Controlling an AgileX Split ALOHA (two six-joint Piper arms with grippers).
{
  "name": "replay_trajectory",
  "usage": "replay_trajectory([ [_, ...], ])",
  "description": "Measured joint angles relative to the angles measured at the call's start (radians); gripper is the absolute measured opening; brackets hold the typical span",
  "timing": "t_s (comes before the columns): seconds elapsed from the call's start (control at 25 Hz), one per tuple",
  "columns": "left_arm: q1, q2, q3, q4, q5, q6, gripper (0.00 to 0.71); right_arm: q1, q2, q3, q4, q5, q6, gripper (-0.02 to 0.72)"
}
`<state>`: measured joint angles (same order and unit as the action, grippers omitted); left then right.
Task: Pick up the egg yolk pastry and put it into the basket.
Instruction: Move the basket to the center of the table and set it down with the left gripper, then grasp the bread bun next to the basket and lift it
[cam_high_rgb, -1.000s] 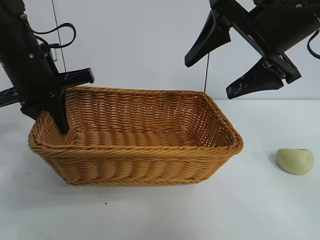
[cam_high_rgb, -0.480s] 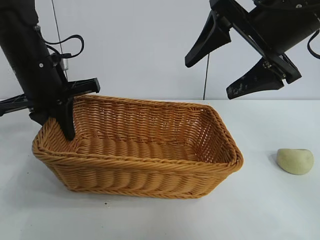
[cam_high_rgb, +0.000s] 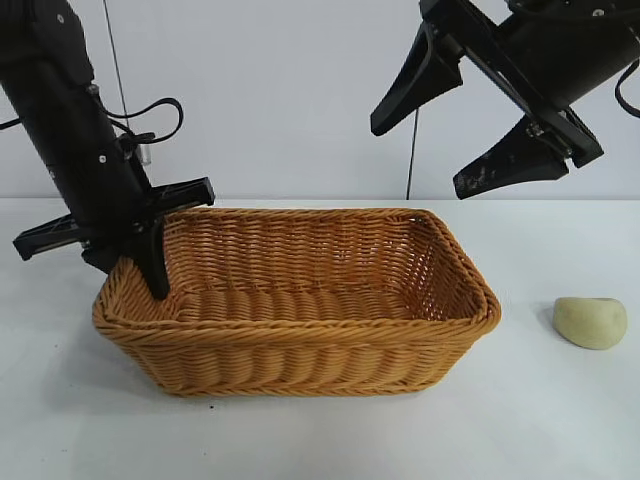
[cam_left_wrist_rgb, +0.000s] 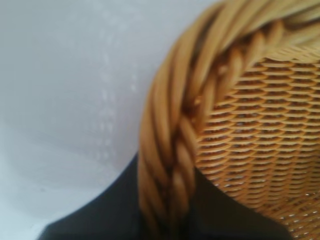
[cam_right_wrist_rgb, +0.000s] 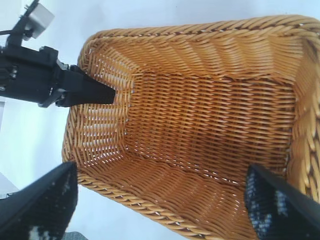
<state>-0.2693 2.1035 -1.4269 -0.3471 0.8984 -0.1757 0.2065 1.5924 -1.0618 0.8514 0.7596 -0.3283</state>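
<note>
The orange-brown wicker basket (cam_high_rgb: 300, 325) stands on the white table, with nothing inside it. My left gripper (cam_high_rgb: 150, 270) is shut on the braided rim (cam_left_wrist_rgb: 170, 145) at the basket's left end, one finger inside the wall and one outside. The egg yolk pastry (cam_high_rgb: 591, 322), a pale yellowish-green lump, lies on the table to the right of the basket, apart from it. My right gripper (cam_high_rgb: 418, 158) hangs high over the basket's right half, open and empty. Its wrist view looks down into the basket (cam_right_wrist_rgb: 165, 207) and shows the left gripper (cam_right_wrist_rgb: 95, 92) at the far end.
The white table (cam_high_rgb: 540, 420) stretches in front of the basket and around the pastry. A thin vertical rod (cam_high_rgb: 411, 160) stands behind the basket against the pale wall.
My left gripper has pulled the basket's left end to the right and toward the front, so the basket now sits squarer and nearer the pastry. The right arm and pastry have not moved.
</note>
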Motion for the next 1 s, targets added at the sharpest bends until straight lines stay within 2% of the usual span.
replay_trajectory([
  [0.08,0.000,0.000,0.000,0.000,0.000,0.000,0.103,0.000,0.000,0.000,0.000,0.001,0.000,0.646],
  [0.16,0.000,0.000,0.000,-0.003,0.000,0.000,0.169,0.000,0.000,0.000,0.000,0.001,0.000,0.646],
  [0.32,0.000,0.000,0.000,-0.012,0.000,0.000,0.434,0.000,0.000,0.000,0.000,0.004,0.000,0.646],
  [0.4,0.000,0.000,0.000,-0.013,0.002,0.000,0.538,0.000,0.000,0.000,0.000,0.004,0.000,0.646],
  [0.44,0.000,0.000,-0.002,-0.010,0.007,0.000,0.568,0.000,0.000,0.000,0.000,0.005,0.000,0.646],
  [0.56,0.000,-0.004,-0.005,-0.005,0.016,0.000,0.604,0.000,0.000,0.000,-0.001,0.006,0.000,0.646],
  [0.72,0.000,-0.030,-0.018,0.004,0.033,0.000,0.613,0.000,0.000,0.000,-0.001,0.007,0.000,0.646],
  [1.0,0.000,-0.066,-0.164,0.110,0.193,0.000,0.613,0.000,0.000,0.000,-0.001,0.014,0.000,0.646],
])
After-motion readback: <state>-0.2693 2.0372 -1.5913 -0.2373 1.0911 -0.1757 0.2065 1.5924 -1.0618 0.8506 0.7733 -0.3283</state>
